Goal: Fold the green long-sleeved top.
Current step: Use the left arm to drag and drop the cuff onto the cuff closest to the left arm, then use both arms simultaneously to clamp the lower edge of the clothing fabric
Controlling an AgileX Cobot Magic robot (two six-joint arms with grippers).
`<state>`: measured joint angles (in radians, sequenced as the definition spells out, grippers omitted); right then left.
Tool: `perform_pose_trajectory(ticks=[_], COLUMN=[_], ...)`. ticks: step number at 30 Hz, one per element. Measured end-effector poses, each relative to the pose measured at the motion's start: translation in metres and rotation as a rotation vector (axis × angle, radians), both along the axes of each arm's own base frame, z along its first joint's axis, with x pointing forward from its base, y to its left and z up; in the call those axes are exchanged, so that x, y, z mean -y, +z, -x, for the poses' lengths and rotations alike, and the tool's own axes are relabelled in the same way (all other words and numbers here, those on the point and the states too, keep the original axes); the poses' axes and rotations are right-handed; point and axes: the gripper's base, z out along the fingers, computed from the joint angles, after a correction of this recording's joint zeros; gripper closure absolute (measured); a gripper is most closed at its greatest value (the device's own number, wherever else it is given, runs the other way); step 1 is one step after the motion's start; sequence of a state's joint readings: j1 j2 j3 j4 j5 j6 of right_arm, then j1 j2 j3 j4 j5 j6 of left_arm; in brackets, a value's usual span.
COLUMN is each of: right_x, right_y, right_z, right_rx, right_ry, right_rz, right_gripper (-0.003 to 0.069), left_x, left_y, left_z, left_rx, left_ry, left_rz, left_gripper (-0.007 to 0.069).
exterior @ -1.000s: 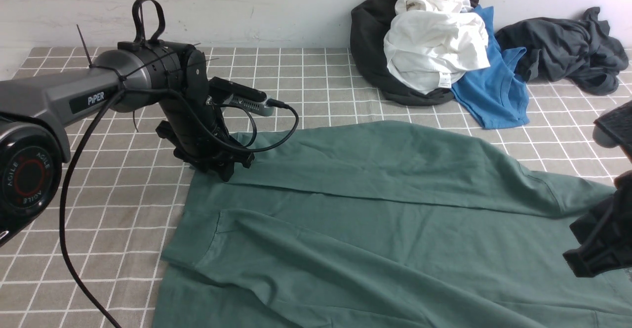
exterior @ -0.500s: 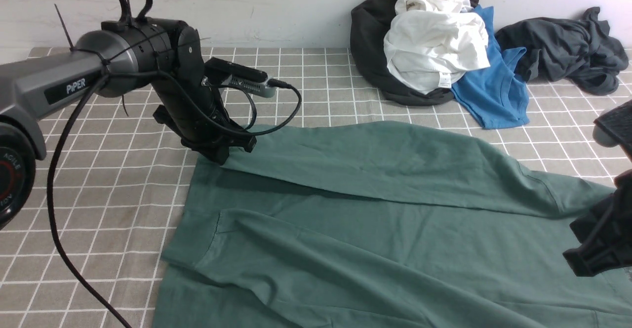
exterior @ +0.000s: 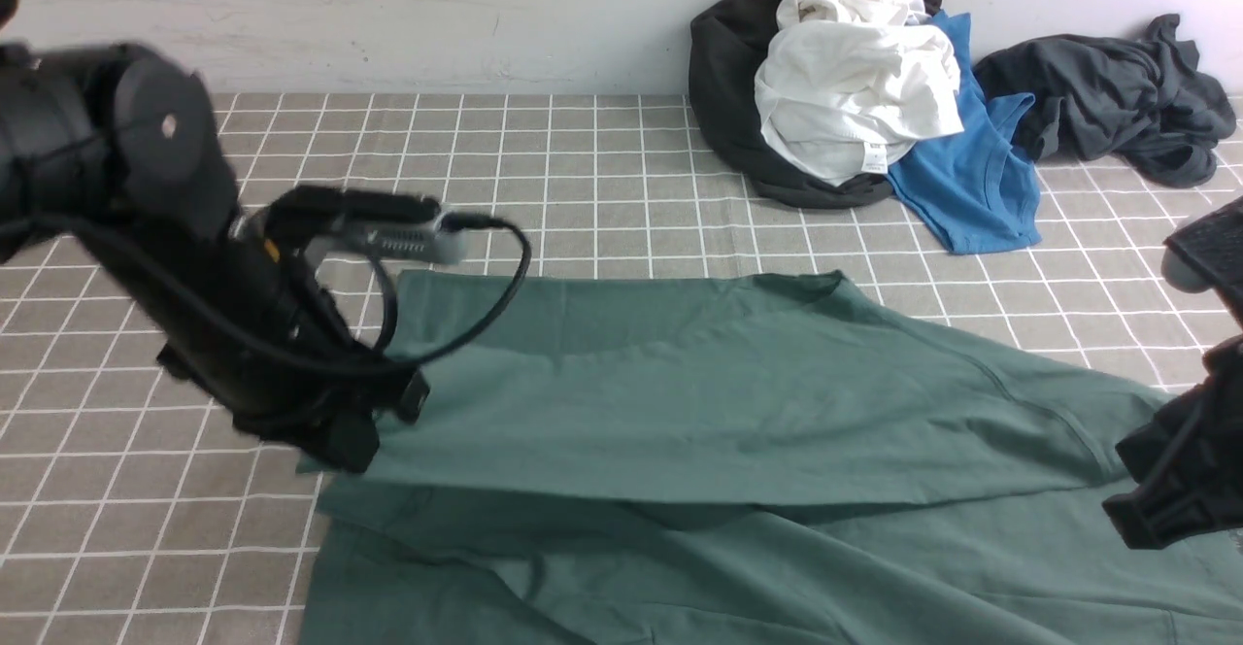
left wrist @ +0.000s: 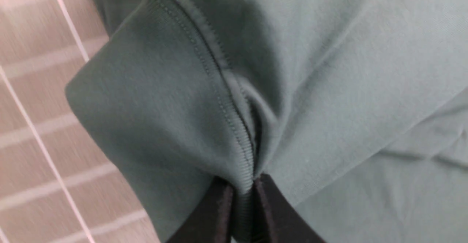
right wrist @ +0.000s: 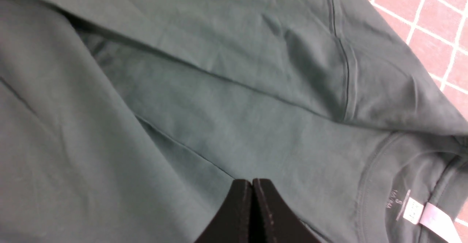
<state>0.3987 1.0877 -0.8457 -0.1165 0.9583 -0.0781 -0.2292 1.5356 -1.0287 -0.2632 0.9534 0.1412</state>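
Colour ref. The green long-sleeved top (exterior: 738, 402): plain dark teal-green; its neck label (right wrist: 420, 213): white w/ grey text. The tablecloth (exterior: 602, 169): grey-brown w/ thin white grid; reads pinkish in wrist views. Far right: white garment (exterior: 855, 101) on black garment (exterior: 723, 91), bright blue t-shirt (exterior: 971, 188), dark grey garment (exterior: 1107, 91). Both left gripper (left wrist: 244, 184) & right gripper (right wrist: 252, 181): black. The wall (exterior: 437, 14): off-white.

The left arm is bending low at the left, the left gripper (exterior: 352, 443) pinching a cuff of the green long-sleeved top (exterior: 728, 402). The right gripper (exterior: 1151, 519) is hanging at the near right, jaws pressed together.
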Motion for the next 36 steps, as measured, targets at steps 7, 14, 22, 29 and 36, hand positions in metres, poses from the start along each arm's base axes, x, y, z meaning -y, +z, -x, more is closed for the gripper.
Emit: perform_pose_trajectory(ticks=[7,14,22,29,36], right_x=[-0.015,-0.016,-0.004,0.008,0.013], right_y=[0.000,-0.001,0.020,0.035,0.040], right_z=[0.007,0.026,0.063,0.084,0.093], right_rx=[-0.008,-0.126,-0.136,-0.045,-0.013], right_ry=[0.076,0.103,0.125,0.134,0.137], right_rz=[0.000,0.028,-0.049,-0.105,-0.124], right_gripper=[0.0673,0.0617,0.0482,0.0451,0.0449], left_x=[-0.006,-0.006,0.040,0.053,0.049], left_y=[-0.041,-0.045,-0.031,-0.073,-0.092], left_z=[0.033,0.039,0.098,0.163,0.176], left_rx=[-0.056,-0.075,-0.076,-0.115,-0.074], left_ry=[0.017,-0.063,-0.567,-1.060,-1.170], left_rz=[-0.027,-0.044,-0.079,-0.249,-0.315], left_gripper=[0.0515,0.0219,0.0094,0.0094,0.0094])
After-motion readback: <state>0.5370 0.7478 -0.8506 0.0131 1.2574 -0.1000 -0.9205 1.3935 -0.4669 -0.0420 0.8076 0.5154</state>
